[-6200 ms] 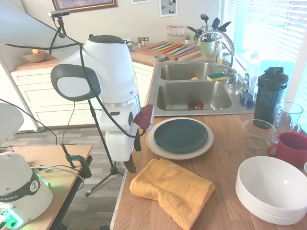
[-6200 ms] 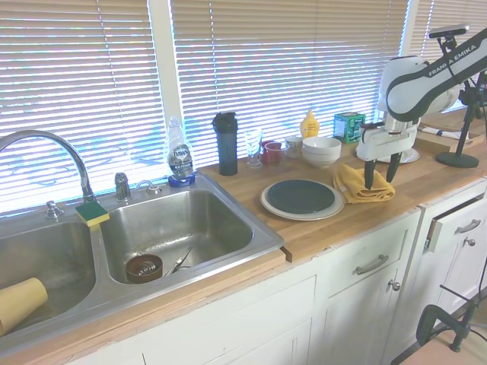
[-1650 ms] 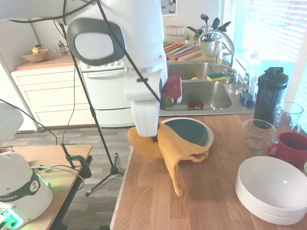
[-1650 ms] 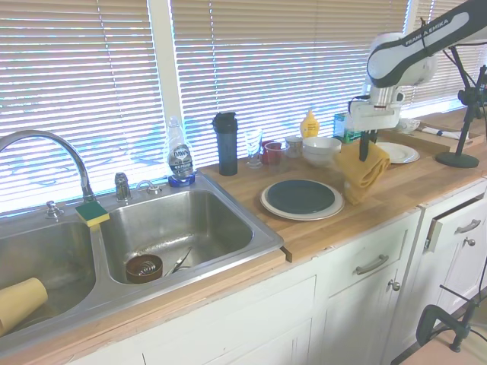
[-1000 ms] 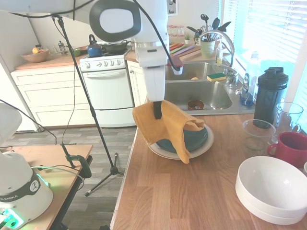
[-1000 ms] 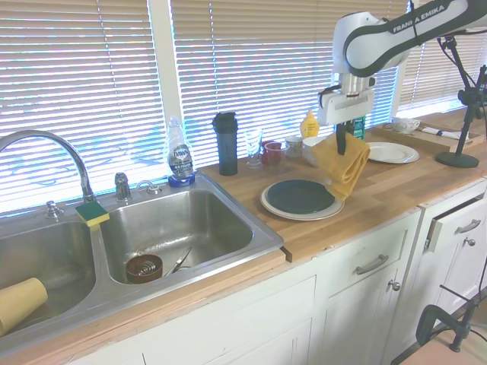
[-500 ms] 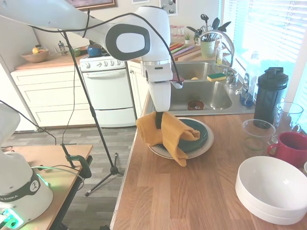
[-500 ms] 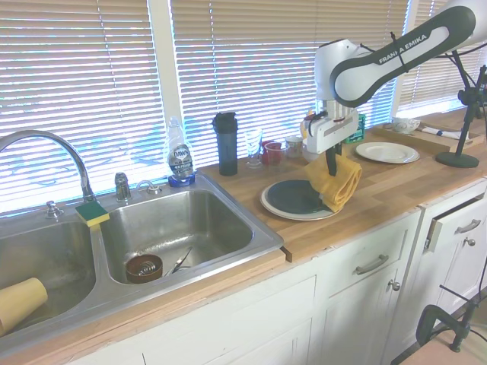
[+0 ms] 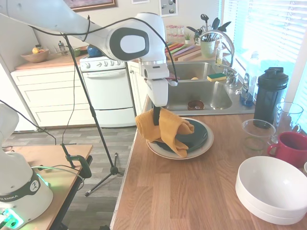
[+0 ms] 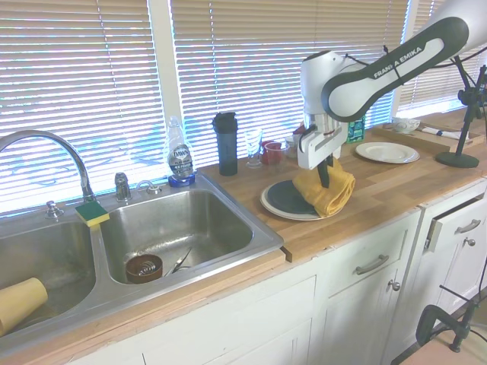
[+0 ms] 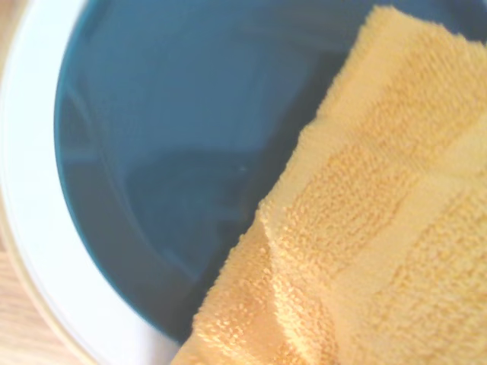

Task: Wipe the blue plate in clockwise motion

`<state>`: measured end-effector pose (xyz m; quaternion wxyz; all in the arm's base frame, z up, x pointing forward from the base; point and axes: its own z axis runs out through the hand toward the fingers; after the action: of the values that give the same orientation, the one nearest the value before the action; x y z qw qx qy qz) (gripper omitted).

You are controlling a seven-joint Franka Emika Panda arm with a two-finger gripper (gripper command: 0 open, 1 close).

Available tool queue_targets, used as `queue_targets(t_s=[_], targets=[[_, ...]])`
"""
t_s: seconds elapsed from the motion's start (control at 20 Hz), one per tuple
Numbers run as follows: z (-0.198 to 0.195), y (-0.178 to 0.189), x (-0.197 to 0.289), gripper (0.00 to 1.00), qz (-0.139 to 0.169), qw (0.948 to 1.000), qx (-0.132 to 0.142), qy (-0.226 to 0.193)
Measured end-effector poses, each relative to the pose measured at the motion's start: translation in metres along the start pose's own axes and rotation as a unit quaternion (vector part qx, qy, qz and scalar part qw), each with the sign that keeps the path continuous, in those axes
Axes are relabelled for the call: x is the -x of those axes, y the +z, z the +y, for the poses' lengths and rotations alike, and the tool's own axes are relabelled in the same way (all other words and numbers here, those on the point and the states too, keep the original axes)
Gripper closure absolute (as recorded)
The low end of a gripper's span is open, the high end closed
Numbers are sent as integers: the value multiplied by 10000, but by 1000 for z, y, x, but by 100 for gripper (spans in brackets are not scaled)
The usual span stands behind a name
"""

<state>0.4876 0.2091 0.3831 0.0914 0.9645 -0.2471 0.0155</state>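
The blue plate [image 9: 196,135] [image 10: 283,198] [image 11: 190,144] sits on a larger cream plate [image 9: 204,148] [image 10: 272,209] [image 11: 34,228] on the wooden counter. My gripper [image 9: 156,117] [image 10: 326,176] is shut on a yellow towel [image 9: 165,130] [image 10: 326,192] [image 11: 365,251]. The towel hangs bunched from the fingers and drapes over the near-left part of the blue plate, its lower folds resting on the plate. Towel covers part of the plate; the rest of the dark glossy surface shows.
Stacked white bowls [image 9: 273,189], a red mug [image 9: 292,147], a clear glass bowl [image 9: 256,134] and a black shaker bottle [image 9: 269,96] stand to the right. The steel sink [image 9: 194,91] lies just behind the plates. Another cream plate [image 10: 386,152] lies further along the counter.
The gripper picked the towel off the counter, carried it over to the plates and has lowered it, so the towel now rests on the blue plate.
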Motion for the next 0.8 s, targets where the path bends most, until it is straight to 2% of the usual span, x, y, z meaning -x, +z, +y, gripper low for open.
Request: queue_targets(t_s=[0.15,0.5,0.8], targets=[[-17,14,-1,100,-113,9999,51,-100],[-68,15,15,100,-202,9990,71,-386],[-99,16,-10,100,-317,9990,30,-312]])
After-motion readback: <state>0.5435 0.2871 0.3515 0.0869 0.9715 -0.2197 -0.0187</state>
